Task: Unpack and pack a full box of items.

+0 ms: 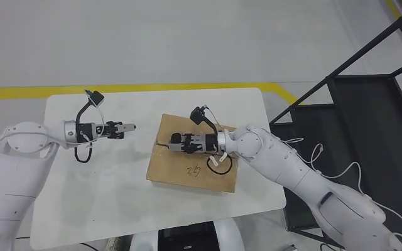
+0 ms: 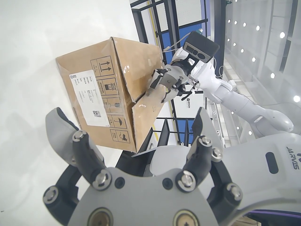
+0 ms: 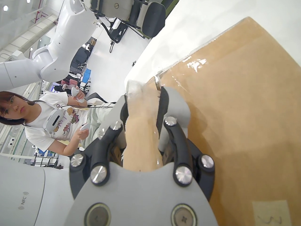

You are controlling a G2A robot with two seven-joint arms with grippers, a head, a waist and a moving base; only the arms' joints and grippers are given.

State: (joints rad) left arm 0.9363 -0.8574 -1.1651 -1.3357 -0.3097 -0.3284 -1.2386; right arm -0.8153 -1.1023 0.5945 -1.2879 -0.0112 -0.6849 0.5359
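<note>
The cardboard box (image 1: 188, 168) sits flat on the white surface (image 1: 94, 194), mostly shut. Its long axis runs from the left hand's side toward the right arm, and the top seam lies the same way. The right hand (image 1: 171, 142) rests over the box top at the seam's end, loosening around a raised, taped flap edge (image 3: 141, 121), likely to peel it open for unpacking. The left hand (image 1: 130, 127) hangs released, fingers spread, beside the box and aimed at it, probably ready to steady it
</note>
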